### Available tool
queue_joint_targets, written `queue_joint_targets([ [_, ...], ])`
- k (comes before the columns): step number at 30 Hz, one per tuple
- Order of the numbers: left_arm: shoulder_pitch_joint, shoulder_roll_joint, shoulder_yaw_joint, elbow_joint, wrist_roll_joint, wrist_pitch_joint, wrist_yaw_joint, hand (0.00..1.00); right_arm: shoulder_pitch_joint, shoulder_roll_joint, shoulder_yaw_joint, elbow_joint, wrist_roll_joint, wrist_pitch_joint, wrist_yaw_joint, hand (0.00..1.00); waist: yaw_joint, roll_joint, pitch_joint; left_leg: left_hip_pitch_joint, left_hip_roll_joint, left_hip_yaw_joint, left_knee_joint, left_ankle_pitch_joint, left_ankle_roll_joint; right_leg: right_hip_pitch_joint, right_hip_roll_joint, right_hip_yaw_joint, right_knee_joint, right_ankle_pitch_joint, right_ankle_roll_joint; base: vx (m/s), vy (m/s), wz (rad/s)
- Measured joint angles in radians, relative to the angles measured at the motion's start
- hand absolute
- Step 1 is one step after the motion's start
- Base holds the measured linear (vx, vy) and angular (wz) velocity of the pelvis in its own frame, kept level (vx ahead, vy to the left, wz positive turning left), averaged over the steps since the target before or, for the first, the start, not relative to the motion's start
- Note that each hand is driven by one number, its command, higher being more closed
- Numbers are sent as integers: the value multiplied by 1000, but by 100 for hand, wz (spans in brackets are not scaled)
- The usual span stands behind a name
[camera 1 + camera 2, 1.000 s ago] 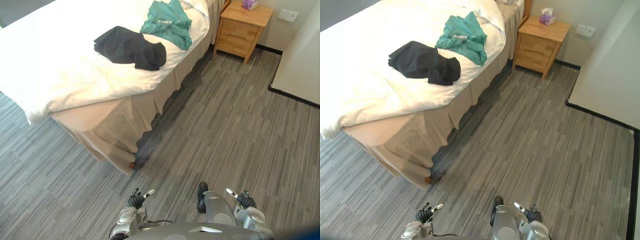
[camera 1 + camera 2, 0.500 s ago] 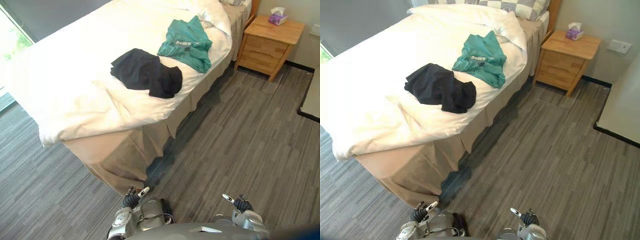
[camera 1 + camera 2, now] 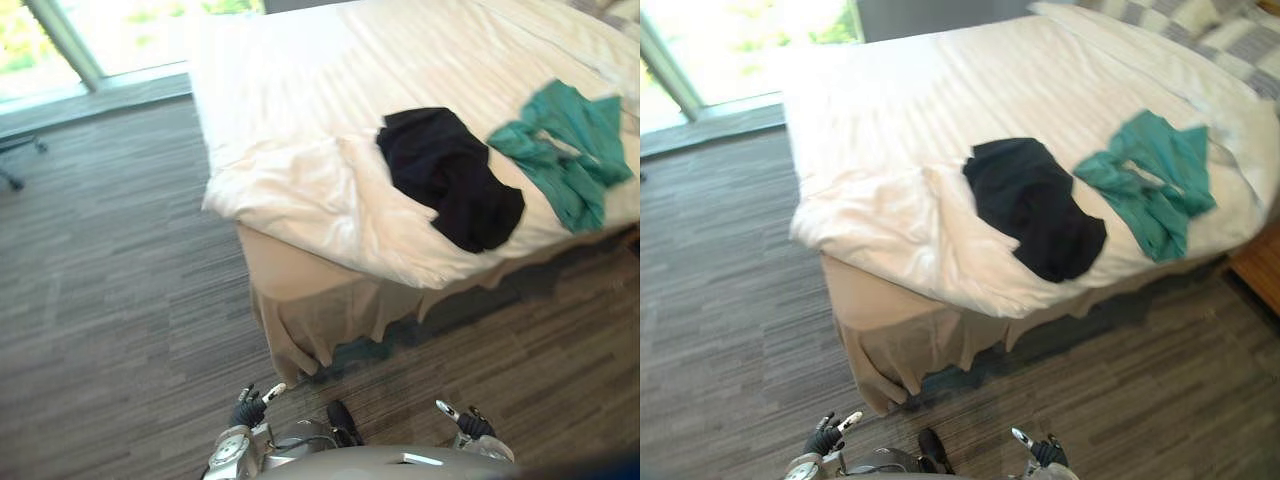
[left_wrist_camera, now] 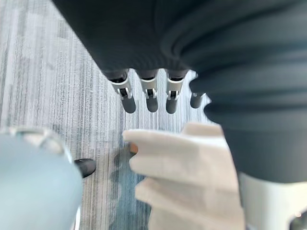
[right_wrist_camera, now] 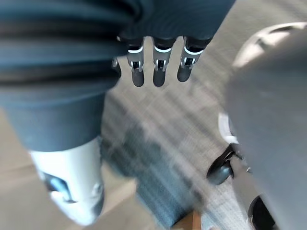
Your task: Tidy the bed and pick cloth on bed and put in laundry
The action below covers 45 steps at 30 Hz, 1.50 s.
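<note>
View has swung to the left since a second ago: the camera moved, not the things. The bed (image 3: 300, 150) is now seen from its foot corner, and a bright window (image 3: 110, 40) stands past its far foot corner. Both clothes lie on the white duvet (image 3: 290, 190) as they did before. The black garment (image 3: 450, 185) is bunched by the bed's near side edge. The teal shirt (image 3: 565, 150) lies just beside it toward the head end; whether the two touch cannot be told.

Checked pillows (image 3: 1200, 15) sit at the head of the bed. The corner of a wooden nightstand (image 3: 1262, 268) shows past the near side edge. The duvet is rumpled into a fold at the near foot corner, next to the black garment. Below it the beige bed skirt (image 3: 320, 320) hangs in pleats to the grey striped carpet (image 3: 110, 280). That near foot corner stands between the robot and the clothes.

The left hand (image 3: 250, 408) and right hand (image 3: 462, 420) hang low over the carpet, well apart from the bed top. In the wrist views the left hand's fingers (image 4: 149, 98) and the right hand's fingers (image 5: 159, 72) point down, straight and relaxed, holding nothing.
</note>
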Motion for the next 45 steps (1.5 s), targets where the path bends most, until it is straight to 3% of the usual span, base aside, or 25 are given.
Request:
queue_joint_targets([
  [1, 0, 6, -1, 3, 0, 0, -1, 0, 0, 0, 0, -12, 0, -1, 0, 0, -7, 5, 9, 19, 1, -29, -1, 4, -7, -50, 8, 41, 40, -32, 17, 309, 7, 113],
  [3, 2, 15, -1, 5, 1, 2, 1, 0, -6, -7, -7, -14, 2, 2, 0, 0, -13, 0, 9, 57, 4, -123, -3, 6, -25, -126, 42, 137, -48, -98, 32, 331, -25, 130],
  [6, 5, 17, 8, 6, 1, -1, 1, 0, -6, 7, 2, -17, 15, -2, 0, 0, -7, -13, 2, 64, 8, -204, -9, -5, -53, -168, 70, 270, -294, -92, 32, 199, -104, 107],
  [8, 7, 13, 43, 4, 0, -3, 15, 0, -4, 17, 25, -18, 22, -8, 0, 0, 4, -29, -7, 69, 6, -225, -22, -8, -85, -179, 75, 346, -452, -4, 17, 167, -211, 45],
  [9, 16, 11, 65, 4, 1, -3, 23, 0, -4, 24, 33, -15, 21, -7, -1, 0, 14, -41, -12, 76, 5, -224, -23, -13, -95, -177, 68, 351, -503, 78, 8, 155, -248, 6],
  [10, 32, 0, 113, 5, 2, -1, 32, 0, -3, 38, 41, -16, 20, -7, -4, 0, 20, -56, -20, 88, 12, -215, -22, -25, -116, -155, 63, 340, -539, 95, 28, 178, -282, -12],
  [13, 39, -46, 199, 5, 3, 0, 39, 0, 8, 24, 54, -37, 18, -8, -11, 0, 6, -21, -23, 118, 80, -85, -33, -19, -174, -86, 98, 297, -644, 97, 20, 156, -186, 5],
  [14, 34, -66, 202, 3, 5, -1, 39, 0, 21, 10, 57, -37, 15, -6, -11, 0, 8, -5, -26, 146, 84, -78, -59, 3, -174, -59, 109, 291, -668, 100, 16, 163, -120, 19],
  [17, 40, -83, 207, 3, 9, -3, 39, 0, 42, 9, 60, -49, 0, -6, -11, 0, 13, 8, -38, 199, 94, -76, -94, 7, -183, 4, 133, 285, -717, 102, 14, 88, -54, -2],
  [22, 39, -93, 275, -4, 2, 0, 39, 0, 50, 20, 53, -49, 1, -6, -11, 0, 13, -11, -52, 202, 96, -69, -108, 9, -186, 29, 145, 283, -785, 127, 14, 33, -12, -3],
  [25, 41, -90, 373, -2, -28, 19, 42, 0, 70, 41, 4, -54, 6, -6, -17, 0, 13, -20, -58, 218, 95, -68, -109, 7, -189, 58, 145, 270, -809, 132, 17, 4, -16, 3],
  [28, 22, -63, 452, -5, -95, 24, 61, 0, 77, 49, -26, -53, 16, -1, -22, 0, 14, -22, -65, 233, 98, -69, -112, 7, -189, 71, 149, 262, -815, 132, 16, -23, -32, 5],
  [32, -13, 15, 543, -79, -202, 15, 106, 0, 88, 47, -67, -54, 52, -1, -30, 0, 13, 7, -81, 232, 99, -69, -125, 9, -190, 68, 153, 262, -818, 131, 15, -54, -39, -2],
  [35, -55, 84, 592, -135, -285, -15, 140, 0, 99, 41, -72, -54, 84, -5, -32, 0, 13, 18, -89, 232, 100, -75, -127, 10, -190, 70, 156, 258, -818, 129, 11, -58, -49, 2],
  [39, -127, 191, 605, -205, -420, -90, 185, 0, 122, 28, -59, -53, 119, -15, -42, 0, 13, 12, -92, 232, 99, -93, -135, 18, -189, 84, 158, 239, -824, 127, 10, -14, -50, 12],
  [45, -178, 226, 498, -450, -456, -145, 274, 0, 177, 17, -17, -53, 119, -12, -41, 0, 13, -15, -87, 190, 97, -135, -85, 9, -183, 77, 146, 212, -812, 124, 6, 10, -38, 19],
])
